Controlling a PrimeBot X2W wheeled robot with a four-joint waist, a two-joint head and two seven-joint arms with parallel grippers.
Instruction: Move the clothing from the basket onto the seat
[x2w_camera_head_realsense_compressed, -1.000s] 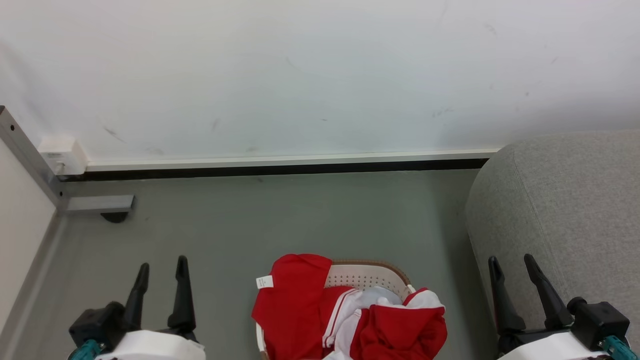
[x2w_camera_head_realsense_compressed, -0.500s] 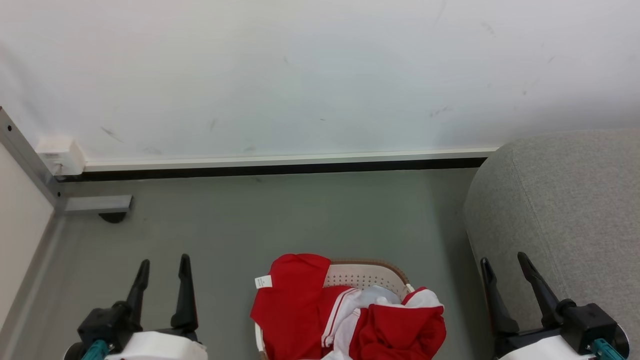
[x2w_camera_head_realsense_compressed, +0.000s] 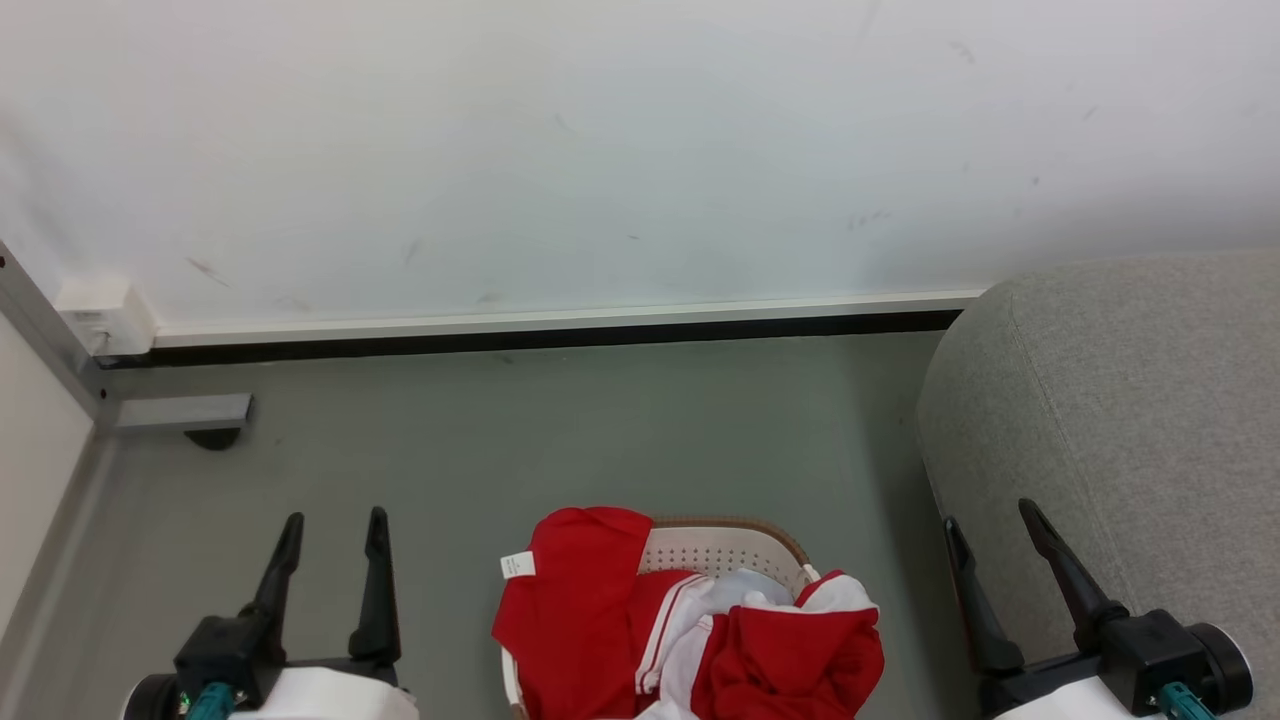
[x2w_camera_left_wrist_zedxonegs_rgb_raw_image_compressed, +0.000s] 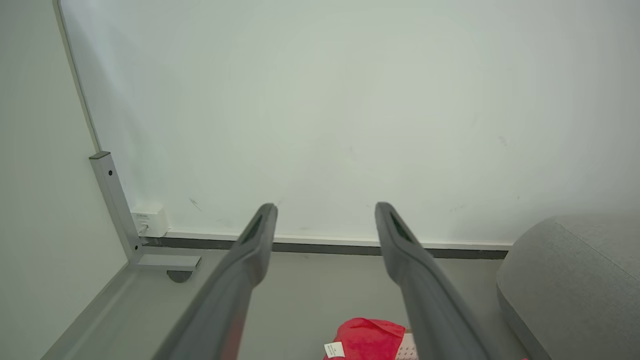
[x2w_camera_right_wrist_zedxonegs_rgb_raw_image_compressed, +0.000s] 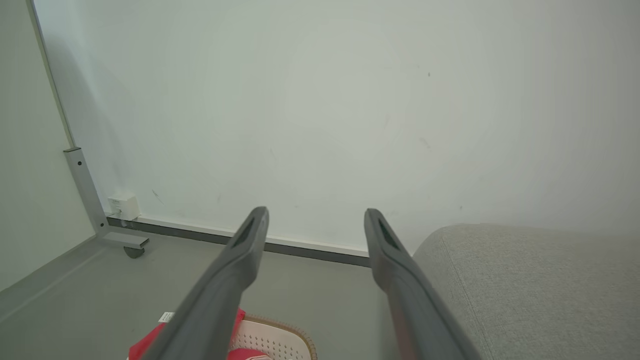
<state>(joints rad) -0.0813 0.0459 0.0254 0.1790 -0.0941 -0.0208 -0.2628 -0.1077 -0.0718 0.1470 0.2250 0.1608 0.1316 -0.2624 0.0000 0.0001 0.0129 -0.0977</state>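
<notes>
Red-and-white clothing (x2w_camera_head_realsense_compressed: 690, 630) lies heaped in the basket (x2w_camera_head_realsense_compressed: 725, 550) near the grey seat (x2w_camera_head_realsense_compressed: 1130, 400), and with my left gripper (x2w_camera_head_realsense_compressed: 335, 517) and right gripper (x2w_camera_head_realsense_compressed: 988, 515) both spread wide and empty, I judge the first pick is next: bend down and reach into the pile.

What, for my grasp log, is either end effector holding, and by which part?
Nothing is held. The left end effector and the right end effector both stand open and empty; the clothing lies in the basket.
</notes>
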